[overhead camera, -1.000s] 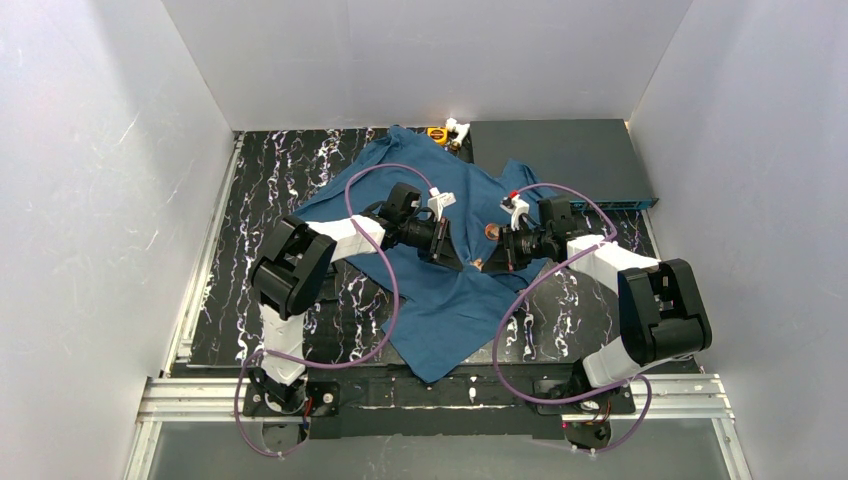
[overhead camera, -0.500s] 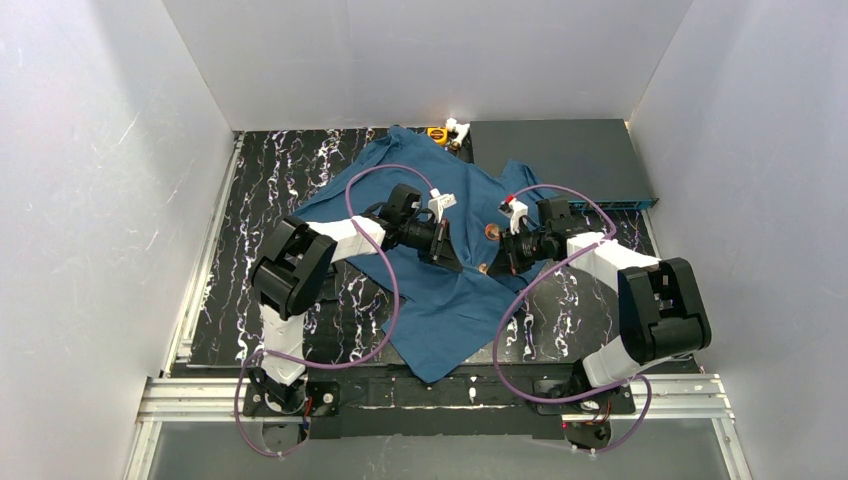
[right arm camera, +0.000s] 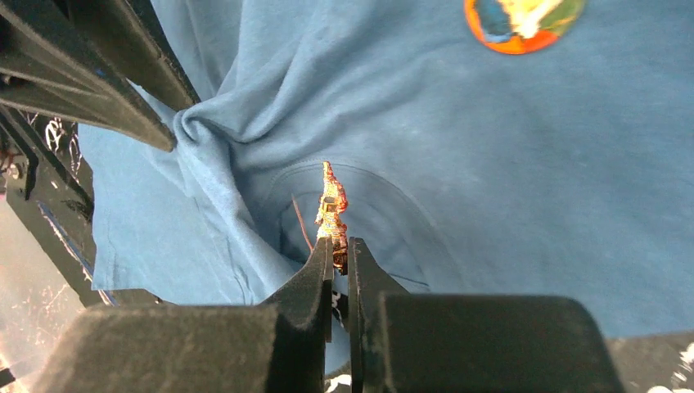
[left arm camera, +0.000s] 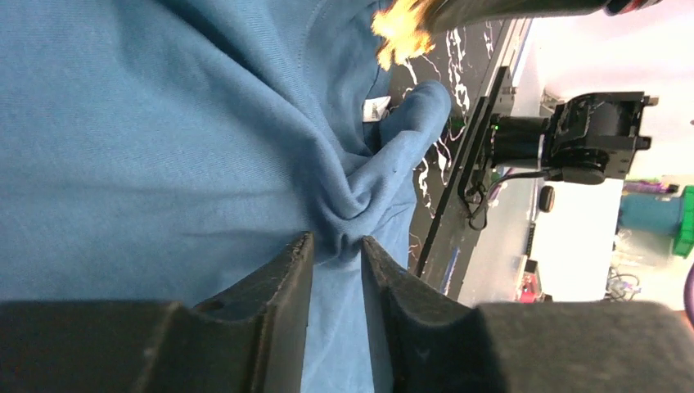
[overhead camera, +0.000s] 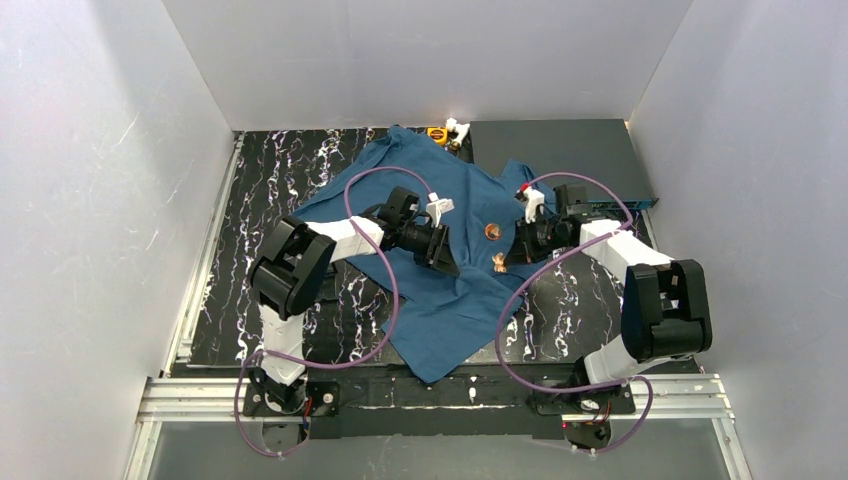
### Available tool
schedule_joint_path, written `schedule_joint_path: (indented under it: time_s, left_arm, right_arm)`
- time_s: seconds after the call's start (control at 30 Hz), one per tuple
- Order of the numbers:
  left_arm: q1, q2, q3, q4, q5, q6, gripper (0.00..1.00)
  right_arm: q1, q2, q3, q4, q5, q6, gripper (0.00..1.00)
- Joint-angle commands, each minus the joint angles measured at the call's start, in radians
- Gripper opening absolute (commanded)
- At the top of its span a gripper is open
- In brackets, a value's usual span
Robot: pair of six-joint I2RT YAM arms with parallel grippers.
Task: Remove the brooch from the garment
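Teal-blue T-shirt, the garment (overhead camera: pixel 440 310), lies spread and rumpled across the middle of the black white-veined table (overhead camera: pixel 270 200), its far edge reaching the back of the table and its near corner pointing toward the arm bases. Left gripper (left arm camera: pixel 337 246) is low on the shirt left of centre, jaws partly open and opening, letting go of a bunched fold of the cloth; creases radiate from it. Right gripper (right arm camera: pixel 340 254) is just right of it, jaws nearly together and clamped on the lower end of the brooch (right arm camera: pixel 331 209), a small gold-copper ornate piece standing upright from the fingertips over the shirt. A thin dark wire shows beside the brooch; can't tell if its pin is in the cloth or clear of it. The two grippers face each other, near but apart, with the brooch between them. A round orange badge (right arm camera: pixel 524 18) sits on the shirt just beyond the brooch. A flat dark grey box (overhead camera: pixel 560 155) lies at the back right, with a small yellow-and-white object (overhead camera: pixel 447 131) at its left corner, at the shirt's far edge.
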Motion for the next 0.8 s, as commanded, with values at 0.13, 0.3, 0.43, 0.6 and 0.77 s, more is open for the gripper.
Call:
schedule_joint_path:
  time_s: [0.13, 0.3, 0.43, 0.6, 0.77]
  left_arm:
    - [0.008, -0.097, 0.05, -0.094, -0.003, 0.063, 0.61]
    - [0.013, -0.165, 0.08, -0.16, -0.005, 0.097, 0.84]
    - [0.041, -0.228, 0.131, -0.262, 0.011, 0.116, 0.98]
    - [0.082, -0.321, 0.182, -0.413, -0.063, 0.074, 0.98]
    - [0.144, -0.449, 0.072, -0.218, 0.065, -0.095, 0.98]
  right_arm:
    - [-0.068, -0.009, 0.152, -0.156, -0.095, -0.047, 0.01]
    - [-0.073, -0.017, 0.23, -0.171, -0.181, 0.035, 0.01]
    - [-0.073, -0.025, 0.266, -0.139, -0.287, 0.185, 0.01]
    - [-0.072, -0.053, 0.24, 0.039, -0.425, 0.471, 0.01]
    - [-0.05, -0.092, 0.214, 0.201, -0.511, 0.651, 0.01]
